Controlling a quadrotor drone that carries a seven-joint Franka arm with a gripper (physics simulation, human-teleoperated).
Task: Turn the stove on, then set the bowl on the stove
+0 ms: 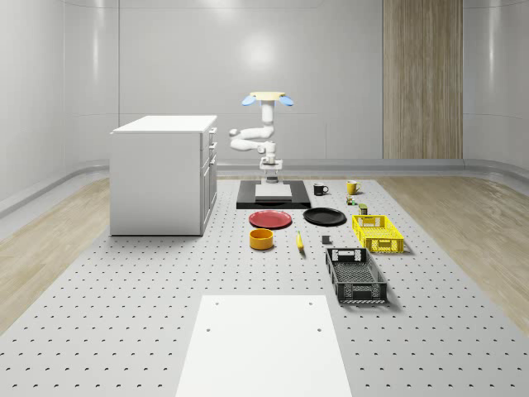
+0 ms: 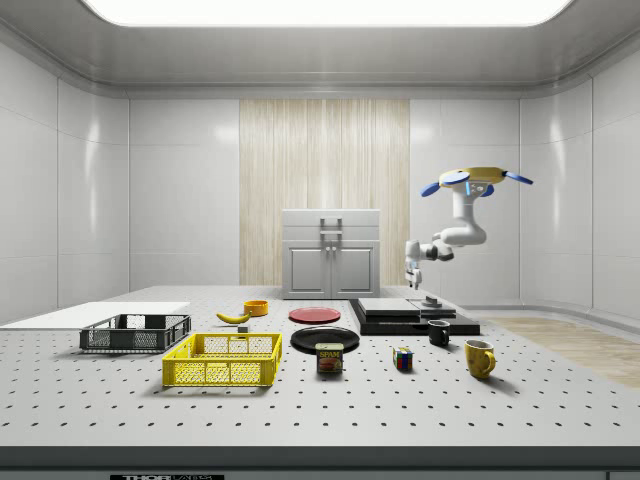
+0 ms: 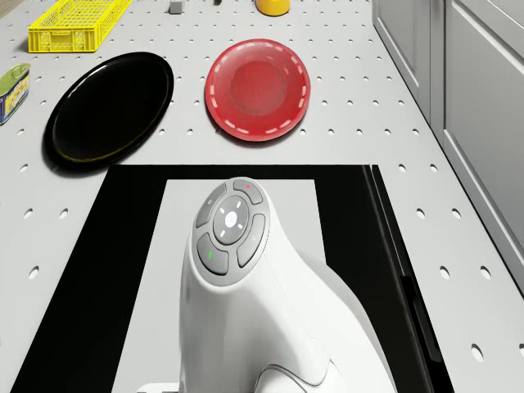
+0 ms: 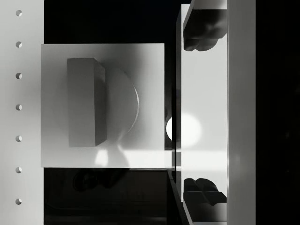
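Leftmost in the whole-scene view, well to the left of the stove, stands a boxy white cabinet with smooth matte faces and drawer fronts on the side facing the stove. The flat black stove with a pale square top plate lies on the grey perforated table.

On the near side of the stove sits the round orange bowl, upright on the table and apart from the stove. What its hollow holds cannot be made out. Between the bowl and the stove lies a glossy red round plate.

The yellow-bodied drone with blue rotor tips hovers in the air above the stove's far part. Its smooth white jointed arm folds down to the gripper, which hangs close over the stove. In the wrist view the two dark fingers stand wide apart with nothing between them. Beside them is a grey block-shaped knob on a round disc, partly shadowed.

Right of the stove lie a shiny black round plate, a yellow lattice plastic crate and a black lattice crate. A small black mug and a yellow mug stand near the stove's right edge, their insides hidden.
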